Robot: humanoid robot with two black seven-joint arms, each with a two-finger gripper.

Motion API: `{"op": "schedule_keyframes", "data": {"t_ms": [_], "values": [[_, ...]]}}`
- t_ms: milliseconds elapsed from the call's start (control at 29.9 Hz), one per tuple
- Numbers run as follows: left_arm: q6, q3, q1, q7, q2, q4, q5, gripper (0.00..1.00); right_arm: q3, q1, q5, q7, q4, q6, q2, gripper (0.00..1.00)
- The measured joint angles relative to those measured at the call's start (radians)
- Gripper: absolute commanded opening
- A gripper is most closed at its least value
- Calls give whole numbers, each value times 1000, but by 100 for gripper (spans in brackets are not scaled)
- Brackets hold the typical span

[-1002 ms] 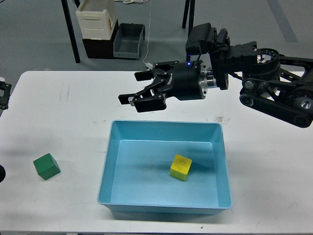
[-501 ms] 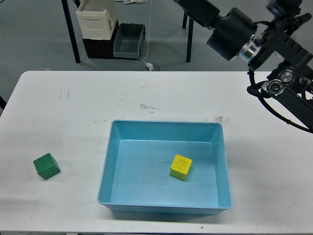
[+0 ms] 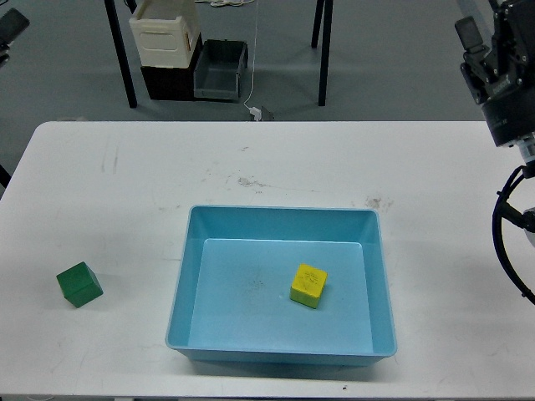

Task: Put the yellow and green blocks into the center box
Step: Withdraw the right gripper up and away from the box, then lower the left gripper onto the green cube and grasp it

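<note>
The yellow block (image 3: pixel 308 285) lies inside the light blue box (image 3: pixel 188 251) at the table's centre, right of the box's middle. The green block (image 3: pixel 79 284) sits on the white table to the left of the box, near the table's left edge. The dark gripper of my right arm (image 3: pixel 504 79) shows at the upper right edge. A small dark piece of my left arm (image 3: pixel 12 27) shows in the top left corner, and its fingers cannot be told apart. Neither arm is near the blocks.
The white table (image 3: pixel 267 167) has faint scuff marks behind the box. On the floor beyond it stand a cream and dark crate stack (image 3: pixel 165 46), a grey bin (image 3: pixel 221 70) and black table legs (image 3: pixel 324 50).
My right arm, which reached open-gripped over the box's far side, has swung up and back to the right edge. The blocks and the box have not moved.
</note>
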Motion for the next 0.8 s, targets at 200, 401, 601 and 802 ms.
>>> {"op": "schedule_keyframes", "data": {"t_ms": [200, 401, 601, 802], "values": [[-39, 126, -107, 0, 107, -94, 267, 100, 121, -191, 29, -2, 91, 0, 72, 96], [-39, 332, -191, 0, 265, -217, 417, 100, 201, -315, 215, -20, 141, 3, 120, 96], [-39, 559, -282, 0, 286, -263, 564, 99, 241, -405, 360, -44, 150, 13, 128, 98], [-39, 732, -296, 0, 285, -258, 698, 99, 244, -453, 381, -39, 151, 11, 128, 98]]}}
